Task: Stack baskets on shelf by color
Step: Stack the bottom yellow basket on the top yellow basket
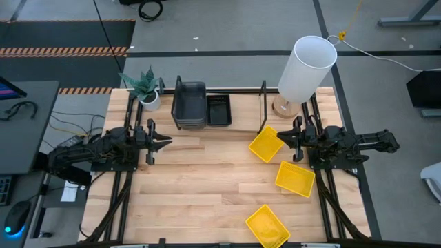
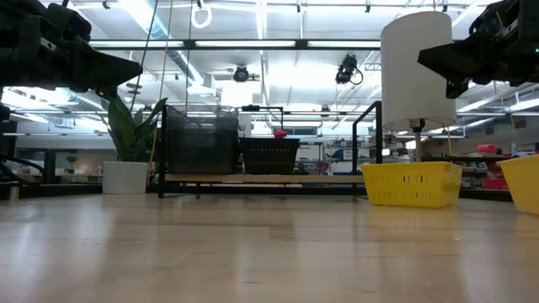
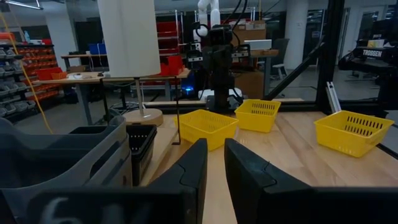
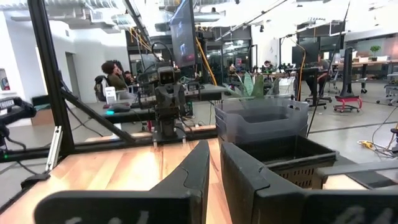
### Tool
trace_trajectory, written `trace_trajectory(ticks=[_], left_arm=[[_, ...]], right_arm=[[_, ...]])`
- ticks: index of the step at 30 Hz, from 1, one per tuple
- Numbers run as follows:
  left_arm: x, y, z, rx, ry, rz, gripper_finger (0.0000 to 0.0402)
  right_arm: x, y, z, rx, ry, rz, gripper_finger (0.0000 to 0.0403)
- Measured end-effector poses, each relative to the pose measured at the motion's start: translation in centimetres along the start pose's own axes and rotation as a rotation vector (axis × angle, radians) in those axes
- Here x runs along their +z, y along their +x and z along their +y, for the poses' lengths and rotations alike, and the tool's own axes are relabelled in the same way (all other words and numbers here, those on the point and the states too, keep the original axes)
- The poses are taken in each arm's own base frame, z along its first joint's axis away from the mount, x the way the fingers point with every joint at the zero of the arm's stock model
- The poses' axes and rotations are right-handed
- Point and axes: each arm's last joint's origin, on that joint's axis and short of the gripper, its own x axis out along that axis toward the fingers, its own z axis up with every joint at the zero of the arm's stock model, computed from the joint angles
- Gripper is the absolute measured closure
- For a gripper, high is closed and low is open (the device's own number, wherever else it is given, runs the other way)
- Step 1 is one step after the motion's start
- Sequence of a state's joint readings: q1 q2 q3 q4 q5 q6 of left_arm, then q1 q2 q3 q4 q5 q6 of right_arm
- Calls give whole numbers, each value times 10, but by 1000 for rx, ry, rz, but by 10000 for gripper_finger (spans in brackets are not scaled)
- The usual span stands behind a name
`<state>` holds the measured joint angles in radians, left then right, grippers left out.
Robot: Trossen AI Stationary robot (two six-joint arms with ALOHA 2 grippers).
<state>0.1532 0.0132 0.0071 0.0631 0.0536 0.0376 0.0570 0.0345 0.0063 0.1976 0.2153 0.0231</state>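
The black wire shelf stands at the table's far edge. On its left part sits a stack of dark grey baskets, and black mesh baskets sit right beside it. Three yellow baskets rest bottom-down on the table on the right: one near the shelf, one in the middle, one at the near edge. My left gripper hovers level at the table's left. My right gripper hovers level at the right, above the first yellow basket's edge. Both have their fingers nearly together and hold nothing.
A tall white cylinder on a round wooden base stands at the shelf's right end. A potted plant stands at its left end. Bare wood lies between the arms and toward the near left.
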Motion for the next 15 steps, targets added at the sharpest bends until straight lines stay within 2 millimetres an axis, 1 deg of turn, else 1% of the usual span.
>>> trace_trajectory(ticks=[3, 4, 8, 9, 12, 15], left_arm=[[0, 0, 0, 0, 0, 0, 341], [0, 0, 0, 0, 0, 0, 343], [0, 0, 0, 0, 0, 0, 348], [0, 0, 0, 0, 0, 0, 348], [0, 0, 0, 0, 0, 0, 347], [0, 0, 0, 0, 0, 0, 342]], right_arm=[[8, 0, 0, 2, 21, -76, 357], [10, -1, 0, 6, 54, -106, 357], [23, -3, 1, 77, 411, -229, 357], [26, -3, 1, 96, 475, -251, 357], [30, -4, 3, 198, 509, -253, 357], [29, -5, 6, 281, 457, -235, 357]])
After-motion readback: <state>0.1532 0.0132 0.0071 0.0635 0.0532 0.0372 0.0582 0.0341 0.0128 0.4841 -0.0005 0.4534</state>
